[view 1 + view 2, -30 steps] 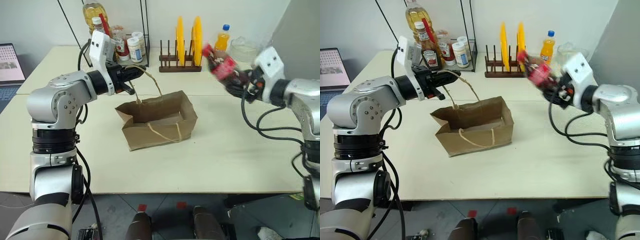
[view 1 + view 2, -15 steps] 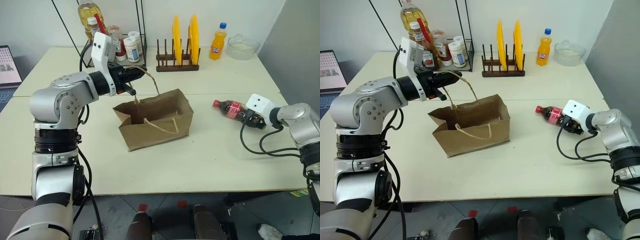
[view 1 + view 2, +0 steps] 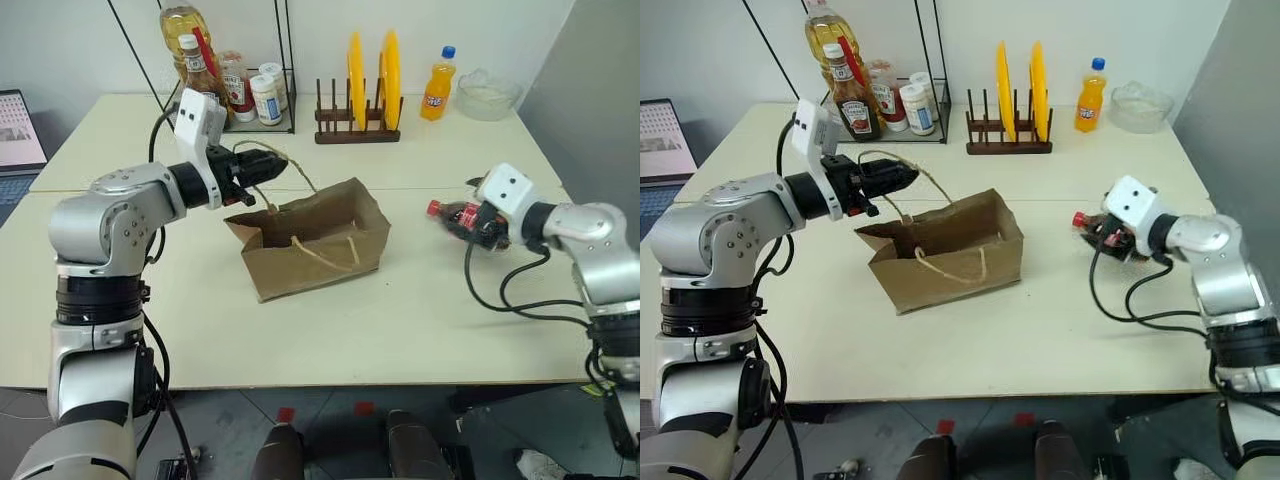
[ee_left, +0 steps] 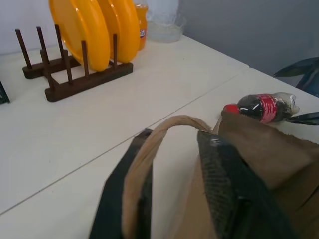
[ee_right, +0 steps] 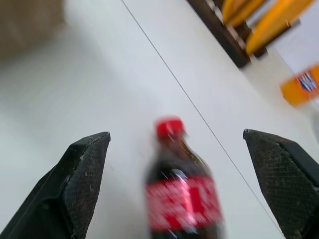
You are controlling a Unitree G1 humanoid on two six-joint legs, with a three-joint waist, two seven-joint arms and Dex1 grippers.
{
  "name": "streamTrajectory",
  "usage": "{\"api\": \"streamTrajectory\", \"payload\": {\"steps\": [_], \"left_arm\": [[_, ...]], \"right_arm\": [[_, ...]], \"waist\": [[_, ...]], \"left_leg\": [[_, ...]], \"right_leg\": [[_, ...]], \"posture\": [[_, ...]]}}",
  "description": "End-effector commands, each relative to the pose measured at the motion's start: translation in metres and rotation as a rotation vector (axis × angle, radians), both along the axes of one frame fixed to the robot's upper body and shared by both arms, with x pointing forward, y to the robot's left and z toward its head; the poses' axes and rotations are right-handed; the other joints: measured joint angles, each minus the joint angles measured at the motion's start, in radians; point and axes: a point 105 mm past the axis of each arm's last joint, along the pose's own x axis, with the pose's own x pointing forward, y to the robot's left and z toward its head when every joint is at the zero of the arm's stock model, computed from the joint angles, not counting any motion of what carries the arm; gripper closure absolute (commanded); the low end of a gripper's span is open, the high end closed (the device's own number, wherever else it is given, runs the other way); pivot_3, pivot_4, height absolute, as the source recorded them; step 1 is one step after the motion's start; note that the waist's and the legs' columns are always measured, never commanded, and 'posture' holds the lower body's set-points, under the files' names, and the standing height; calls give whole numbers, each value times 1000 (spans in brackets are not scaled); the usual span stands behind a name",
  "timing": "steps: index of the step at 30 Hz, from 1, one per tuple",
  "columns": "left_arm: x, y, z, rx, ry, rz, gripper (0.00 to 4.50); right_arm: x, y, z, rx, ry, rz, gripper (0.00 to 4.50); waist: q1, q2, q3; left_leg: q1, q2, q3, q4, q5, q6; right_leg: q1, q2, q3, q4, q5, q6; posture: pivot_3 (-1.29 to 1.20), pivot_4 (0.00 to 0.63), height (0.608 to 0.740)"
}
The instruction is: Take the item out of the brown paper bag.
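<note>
Cream-coloured bench (image 3: 330, 330) made of two tabletops pushed together, seam running across just behind the brown paper bag (image 3: 315, 240). Grey wall on the right side, white wall behind.

Bag stands upright near the middle of the bench, mouth open upward, creased. One tan cord handle (image 3: 325, 255) droops over its front face. The other handle (image 4: 149, 149) loops up and away toward the left gripper (image 3: 262, 170), which points level across the bag's rear left corner. In the left wrist view that cord passes between the two black fingers (image 4: 224, 184), which stand partly apart; the cord lies against one finger, and a firm pinch cannot be confirmed.

Item (image 3: 462, 217) is out of the bag: small bottle, red cap, dark body, red label, lying on its side on the bench to the right of the bag, well apart from it, cap toward the bag. Right gripper (image 5: 179, 184) sits over the bottle's base end with jaws spread wide, one finger (image 5: 82, 179) on each side of the bottle and clear of it. Bottle rests on the bench surface, not gripped.

Along the far edge: wooden plate rack (image 3: 355, 125) with two yellow plates (image 3: 375, 65), orange drink bottle (image 3: 437, 85), clear bowl (image 3: 488, 92), wire shelf with condiment bottles (image 3: 225, 80) at the far left. Laptop (image 3: 20, 130) at the left edge.
</note>
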Motion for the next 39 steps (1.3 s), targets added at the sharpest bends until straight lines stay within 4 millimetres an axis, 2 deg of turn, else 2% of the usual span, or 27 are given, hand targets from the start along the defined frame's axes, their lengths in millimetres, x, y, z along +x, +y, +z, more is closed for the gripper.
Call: {"api": "streamTrajectory", "payload": {"steps": [1, 6, 7, 11, 18, 21, 26, 28, 30, 34, 39], "left_arm": [[-5, 6, 14, 6, -49, 1, 1776], [-11, 18, 14, 17, -45, 20, 158], [-11, 21, 15, 17, -46, 32, 29], [-15, 25, 6, 90, -45, 35, 29], [-10, 27, -31, 333, 16, 22, 29], [-5, 24, -21, 304, 14, 29, 29], [3, 31, 4, 195, -36, 101, 29], [-4, 32, 15, 105, -47, 88, 29], [-17, 36, 14, 55, -14, 48, 29], [-37, 59, 2, 27, 97, 79, 29], [-48, 101, -7, 33, 123, 280, 29]], "right_arm": [[-5, -2, 11, 58, -45, -50, 0], [-10, 8, -1, 122, -23, -66, 0], [-10, 9, -2, 130, -23, -68, 0], [-7, 13, -3, 151, -22, -71, 0], [1, 23, -3, 166, -25, -48, 0], [2, 27, -4, 165, -24, -38, 0], [3, 25, -1, 179, -38, -57, 0], [1, 25, -2, 184, -34, -59, 0], [-2, 22, -5, 188, -23, -62, 0], [-6, 22, -7, 206, 1, -55, 0], [-11, 16, 0, 267, -4, -80, 0]], "waist": [[1, 0, 0], [-1, 0, 0], [-1, 0, 0], [-2, 0, 0], [-1, 0, 0], [-1, 0, 0], [-1, 0, 0], [-3, 0, 0], [-6, 0, 0], [-9, 0, 0], [-3, 0, 0]], "left_leg": [[0, 0, 0, 0, 0, 0], [0, 0, 0, -1, 0, 0], [0, 0, 0, 0, 0, 0], [1, 0, 0, 0, 0, 0], [1, 0, 0, 0, 0, 0], [1, 0, 0, 0, 0, 0], [0, 0, 0, 0, 0, 1], [0, 0, 0, 0, 0, 0], [0, 0, 0, 0, 0, 0], [1, 0, 0, -1, 0, 1], [2, 0, -1, -1, -1, 3]], "right_leg": [[0, 0, 0, 0, 0, 0], [0, 0, 0, 0, 0, 0], [0, 0, 0, 0, 0, 0], [0, 0, 0, 1, 0, 0], [0, 0, 0, 1, 0, 0], [0, 0, 0, 1, 0, 0], [0, 0, 0, 1, 0, 0], [0, 0, 0, 1, 0, 0], [0, 0, 0, 1, 0, 0], [0, 0, 0, 2, 0, 0], [0, 0, 0, 3, 0, 0]], "posture": [[0, 150, 740], [0, 150, 740], [0, 150, 740], [0, 150, 740], [0, 150, 740], [0, 150, 740], [0, 150, 740], [0, 150, 740], [0, 150, 740], [0, 150, 740], [0, 150, 740]]}}
